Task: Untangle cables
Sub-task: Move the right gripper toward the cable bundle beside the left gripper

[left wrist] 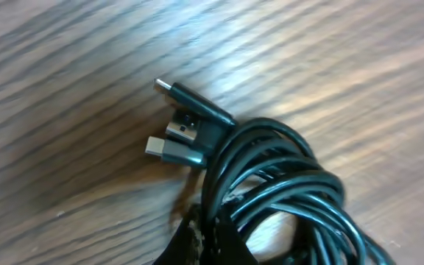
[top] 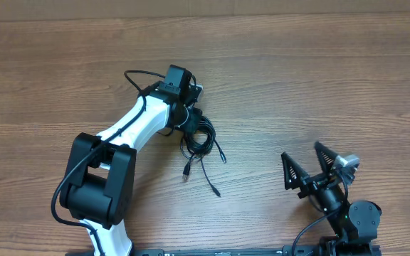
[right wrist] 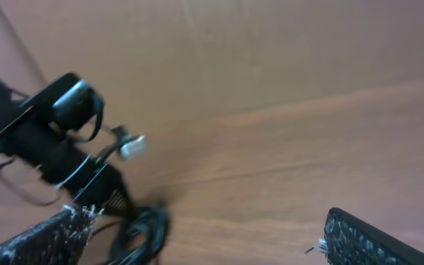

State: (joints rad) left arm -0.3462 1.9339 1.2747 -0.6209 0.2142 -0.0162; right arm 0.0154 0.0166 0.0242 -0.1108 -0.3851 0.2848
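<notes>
Overhead view: a wood-grain table (top: 319, 78) fills the frame. The white-and-black left arm (top: 130, 128) reaches from the near left edge toward the middle, and the left gripper (top: 191, 119) is down on the top of a small bundle of thin black cables (top: 199, 140). The bundle lies near the centre of the table. Several loose ends trail from it toward the near edge, and one ends in a small plug (top: 186, 171). The right gripper (top: 317, 165) sits at the near right, well apart from the bundle, with its two fingers spread wide and nothing between them.

Left wrist view: the cables (left wrist: 278, 184) are coiled in overlapping loops on the wood at lower right. Two metal-tipped USB plugs (left wrist: 169, 90) and a third connector stick out of the coil to the left, lying side by side. At the bottom edge the dark, frayed fingertips (left wrist: 197, 243) have come together on the edge of the coil, pinching its strands.

Right wrist view: the picture is blurred. The right gripper's (right wrist: 201, 221) textured fingers (right wrist: 374, 237) show at the two bottom corners, far apart and holding nothing. Across the table the left gripper (right wrist: 105, 193), with its camera above it, points down onto the dark coil of cables (right wrist: 142, 230).
</notes>
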